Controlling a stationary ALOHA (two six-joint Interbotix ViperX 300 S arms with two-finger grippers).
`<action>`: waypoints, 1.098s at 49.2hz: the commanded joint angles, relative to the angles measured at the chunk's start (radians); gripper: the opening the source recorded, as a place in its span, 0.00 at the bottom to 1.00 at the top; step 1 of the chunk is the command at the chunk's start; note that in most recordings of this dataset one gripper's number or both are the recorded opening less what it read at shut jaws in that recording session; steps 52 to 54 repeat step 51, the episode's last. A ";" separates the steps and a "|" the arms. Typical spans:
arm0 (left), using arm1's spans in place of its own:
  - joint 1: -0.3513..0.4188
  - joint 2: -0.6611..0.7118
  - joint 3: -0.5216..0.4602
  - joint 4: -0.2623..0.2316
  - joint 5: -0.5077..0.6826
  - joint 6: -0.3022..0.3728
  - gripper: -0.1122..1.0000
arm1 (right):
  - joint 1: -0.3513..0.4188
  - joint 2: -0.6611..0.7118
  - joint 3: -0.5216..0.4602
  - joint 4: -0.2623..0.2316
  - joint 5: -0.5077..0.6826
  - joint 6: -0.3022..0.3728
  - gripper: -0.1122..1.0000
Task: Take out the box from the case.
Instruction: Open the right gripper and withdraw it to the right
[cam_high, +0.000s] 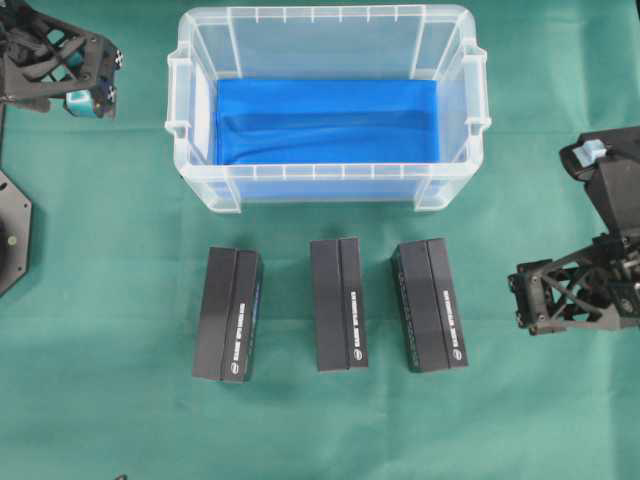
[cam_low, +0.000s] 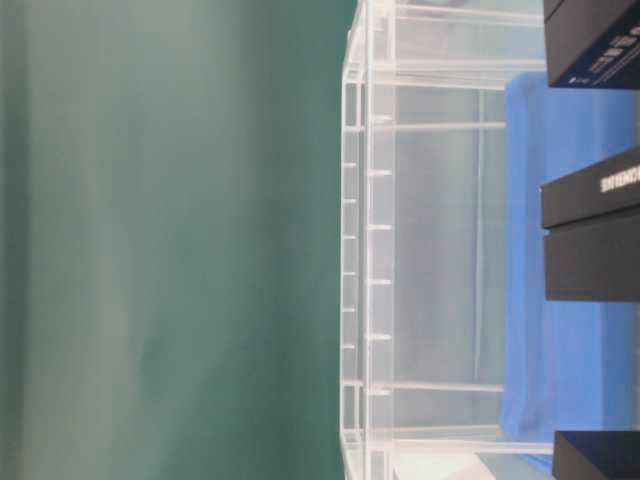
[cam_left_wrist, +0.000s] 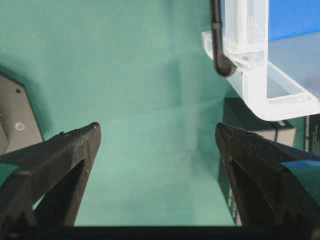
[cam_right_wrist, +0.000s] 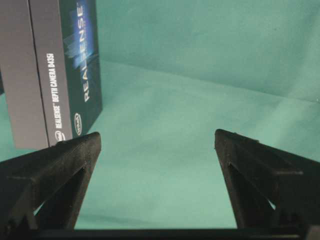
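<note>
- Case (cam_high: 325, 190) sits at the far middle of the green cloth (cam_high: 100, 300), a clear plastic bin with a rimmed edge and side handles; only its blue lining (cam_high: 325, 120) shows inside, no box in it.
- Three dark boxes lie on the cloth just in front of the case, in a row and apart from one another: the left box (cam_high: 228, 314), the middle box (cam_high: 338, 304) and the right box (cam_high: 429, 304), each lying flat with white lettering along its long side.
- My left gripper (cam_high: 112, 75) hangs at the far left corner, well apart from the case; its wrist view shows the two fingers (cam_left_wrist: 65, 160) spread wide with bare cloth between them, the case corner (cam_left_wrist: 265, 85) at upper right.
- My right gripper (cam_high: 516, 299) is near the right edge, beside the right box without touching it; its fingers (cam_right_wrist: 260, 165) stand wide apart, nothing between them, and a box marked RealSense (cam_right_wrist: 55, 65) stands at the upper left of that wrist view.
- The table-level view is turned sideways: case wall (cam_low: 370, 250) and dark box ends before it.
</note>
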 joint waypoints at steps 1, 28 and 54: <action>-0.003 -0.003 -0.026 0.003 -0.002 -0.003 0.99 | 0.003 -0.014 -0.015 -0.003 0.002 -0.002 0.94; -0.012 -0.003 -0.025 0.003 -0.002 -0.002 0.99 | 0.006 -0.023 -0.155 -0.003 0.112 -0.002 0.94; -0.037 -0.005 -0.023 0.003 -0.002 -0.029 0.99 | 0.008 -0.014 -0.288 -0.009 0.302 -0.032 0.94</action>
